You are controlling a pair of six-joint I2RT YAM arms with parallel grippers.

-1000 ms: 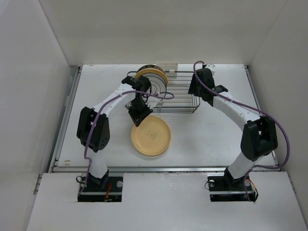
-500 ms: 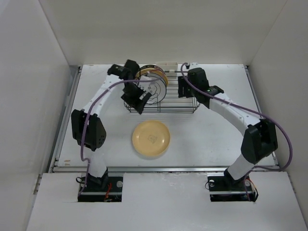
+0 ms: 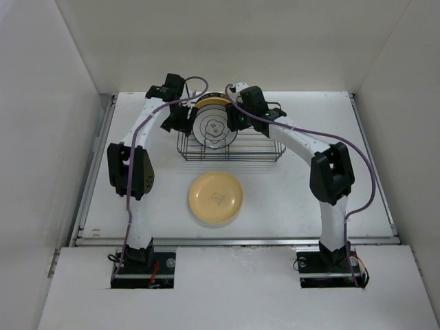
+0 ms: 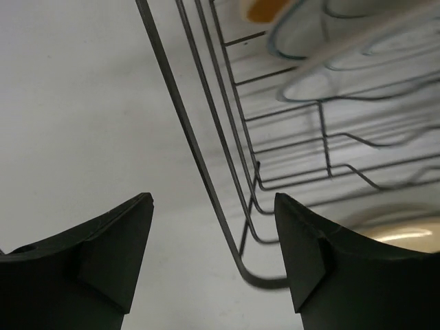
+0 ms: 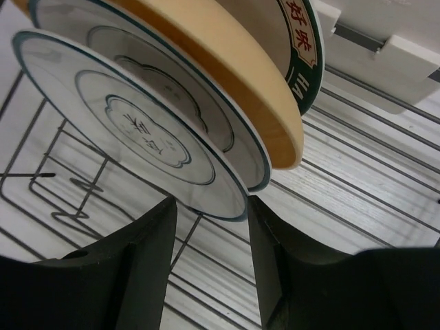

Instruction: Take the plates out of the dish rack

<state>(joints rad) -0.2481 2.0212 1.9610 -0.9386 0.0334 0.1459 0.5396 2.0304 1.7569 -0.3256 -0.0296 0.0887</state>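
Plates [image 5: 137,130] crowd the dish rack [image 3: 254,148]; right pincer [image 5: 211,213] seemingly straddles front rim.

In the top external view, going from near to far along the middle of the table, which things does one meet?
The flat yellow plate → the dish rack, its near wall → the white plate standing in the rack → the yellow plate behind it.
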